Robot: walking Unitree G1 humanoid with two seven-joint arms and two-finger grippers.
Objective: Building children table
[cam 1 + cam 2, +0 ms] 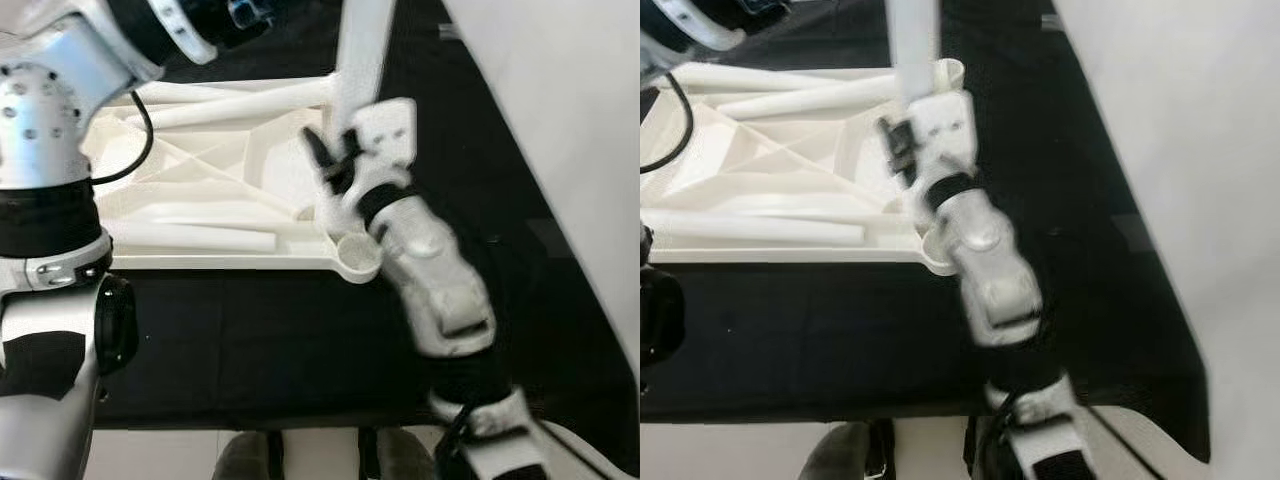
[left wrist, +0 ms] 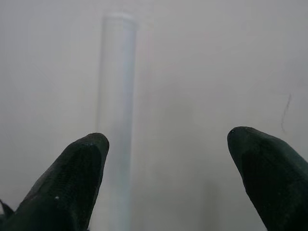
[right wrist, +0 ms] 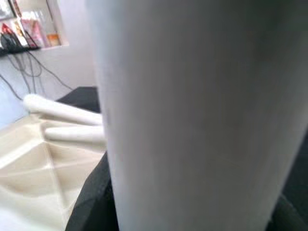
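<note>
Table top (image 1: 200,190) lies upside down on the black mat (image 1: 250,330), ribbed underside up, filling the 9-to-12 o'clock part of the head views; corner socket (image 1: 357,255) sits at its near right corner, roughly centre frame. Three loose legs (image 1: 190,238) lie across the underside, one near the front edge, two at the back toward 11 o'clock. Right gripper (image 1: 335,165) is clamped on a fourth white leg (image 1: 362,50), held roughly upright and running out of frame at 12, just above and behind the socket; image is motion-blurred. Judging the step: seating this leg in the corner socket. To do it well, get the leg's lower end centred over the ring and its axis plumb before pushing down, otherwise it'll likely cock on the rim. Left gripper (image 2: 163,183) has fingers wide apart, holding nothing, its arm raised at 10 o'clock. Left wrist view adds a pale upright tube (image 2: 116,96) against a blank wall, possibly the held leg, can't tell. Right wrist view shows the leg (image 3: 202,115) close up, plus the back legs (image 3: 62,110) and the ribs.
</note>
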